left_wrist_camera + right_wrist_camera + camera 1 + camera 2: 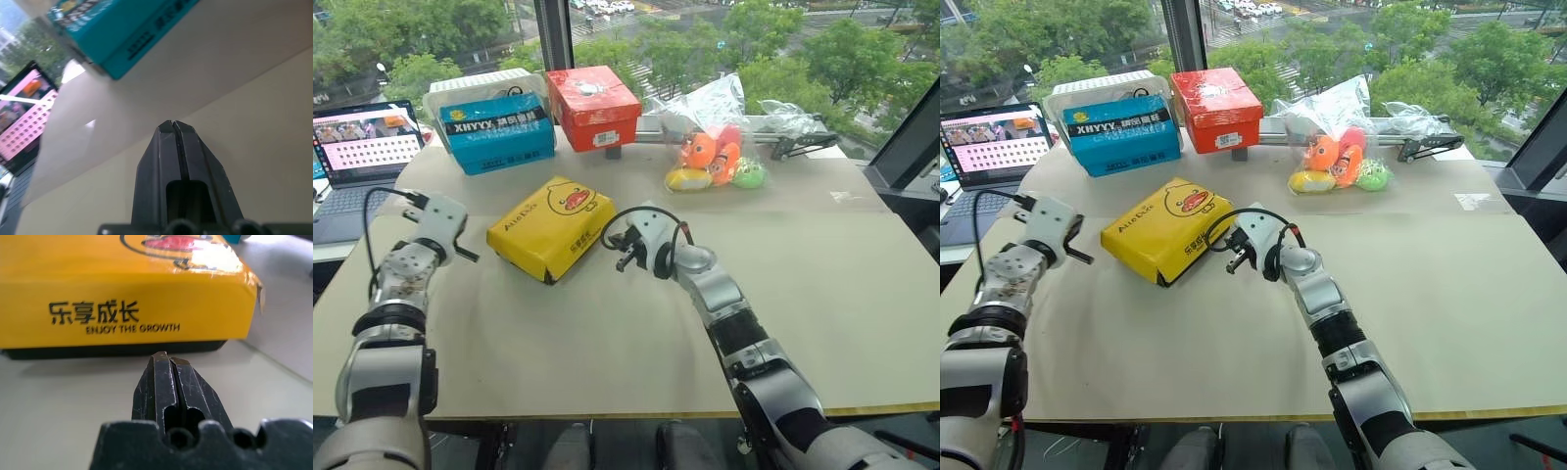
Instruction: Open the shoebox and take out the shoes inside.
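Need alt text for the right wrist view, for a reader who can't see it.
The shut right gripper points at the yellow side of the closed shoebox, just short of it, near the print "ENJOY THE GROWTH". The box sits on a pale table.

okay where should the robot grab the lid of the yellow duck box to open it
Probably the lid's front flap on the shoebox, the yellow face printed "ENJOY THE GROWTH" above the dark base. The right gripper, shut, already points at that side, apart from it; lifting under the flap's lower edge suits a closed lid.
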Robot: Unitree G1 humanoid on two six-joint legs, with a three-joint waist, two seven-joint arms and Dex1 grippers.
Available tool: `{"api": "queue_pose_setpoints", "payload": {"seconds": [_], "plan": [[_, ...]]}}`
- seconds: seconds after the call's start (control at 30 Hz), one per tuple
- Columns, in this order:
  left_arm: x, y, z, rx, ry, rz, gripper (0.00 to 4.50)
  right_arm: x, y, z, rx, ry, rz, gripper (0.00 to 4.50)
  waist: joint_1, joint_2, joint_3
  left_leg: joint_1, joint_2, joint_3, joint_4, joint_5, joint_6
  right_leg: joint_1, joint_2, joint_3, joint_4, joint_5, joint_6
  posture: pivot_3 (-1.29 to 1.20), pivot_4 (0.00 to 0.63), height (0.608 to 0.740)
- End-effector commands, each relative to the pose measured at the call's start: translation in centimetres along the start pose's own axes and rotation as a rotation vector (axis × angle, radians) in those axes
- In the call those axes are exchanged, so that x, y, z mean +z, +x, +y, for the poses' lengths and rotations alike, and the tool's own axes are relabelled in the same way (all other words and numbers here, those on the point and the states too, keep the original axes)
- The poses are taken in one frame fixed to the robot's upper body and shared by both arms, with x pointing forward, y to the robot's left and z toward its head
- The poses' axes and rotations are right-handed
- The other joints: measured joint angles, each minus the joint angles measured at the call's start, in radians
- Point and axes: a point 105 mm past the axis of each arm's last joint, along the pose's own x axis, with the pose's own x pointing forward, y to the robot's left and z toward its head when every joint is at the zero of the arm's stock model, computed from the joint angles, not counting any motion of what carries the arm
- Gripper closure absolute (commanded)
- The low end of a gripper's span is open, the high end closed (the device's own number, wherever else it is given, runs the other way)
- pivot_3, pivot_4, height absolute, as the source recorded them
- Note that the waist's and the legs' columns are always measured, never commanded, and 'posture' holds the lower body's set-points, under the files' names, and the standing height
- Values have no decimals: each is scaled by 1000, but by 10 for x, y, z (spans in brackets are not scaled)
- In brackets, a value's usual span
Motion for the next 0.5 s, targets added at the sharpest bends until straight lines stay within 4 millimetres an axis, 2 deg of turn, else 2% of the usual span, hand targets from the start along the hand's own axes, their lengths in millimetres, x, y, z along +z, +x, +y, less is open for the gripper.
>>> {"api": "queue_pose_setpoints", "payload": {"seconds": [0.03, 0.13, 0.2, 0.27, 0.4, 0.5], "plan": [[18, 13, -28, -106, -156, -72, 4500, 23, -11, -4, -19, -26, -56, 4477, -2, 0, 0, 0, 0, 0, 0, 0, 0, 0, 0, 0, 0, 0, 0, 0, 150, 740], [29, 18, -71, -293, -246, -131, 4500, 20, -18, -13, -44, -25, -39, 4477, 0, 0, 0, 0, 0, 0, 1, 0, 0, 1, 0, -1, 0, 0, 0, 0, 150, 740], [42, 18, -101, -442, -311, -188, 4500, 10, -24, -26, -83, -47, -3, 4477, 6, 0, 0, 0, 0, 0, 2, 0, 0, 2, 0, -1, 0, 0, 0, 0, 150, 740], [54, 14, -122, -559, -395, -232, 4500, 5, -28, -35, -107, -72, 25, 4477, 9, 0, 0, -1, -1, 0, 2, 0, 0, 2, -1, -1, 0, 0, 0, 0, 150, 740], [62, 1, -149, -711, -426, -257, 4500, 11, -31, -49, -140, -92, 22, 4477, 0, 0, 0, 0, 0, 0, 2, 0, 0, 2, 0, -1, 0, 0, 0, 0, 150, 740], [62, -4, -154, -744, -411, -248, 4500, 16, -30, -54, -155, -98, 13, 4477, -15, 0, 0, 0, 0, 0, 2, 0, 0, 2, 0, 0, 0, 0, 0, 0, 150, 740]]}}
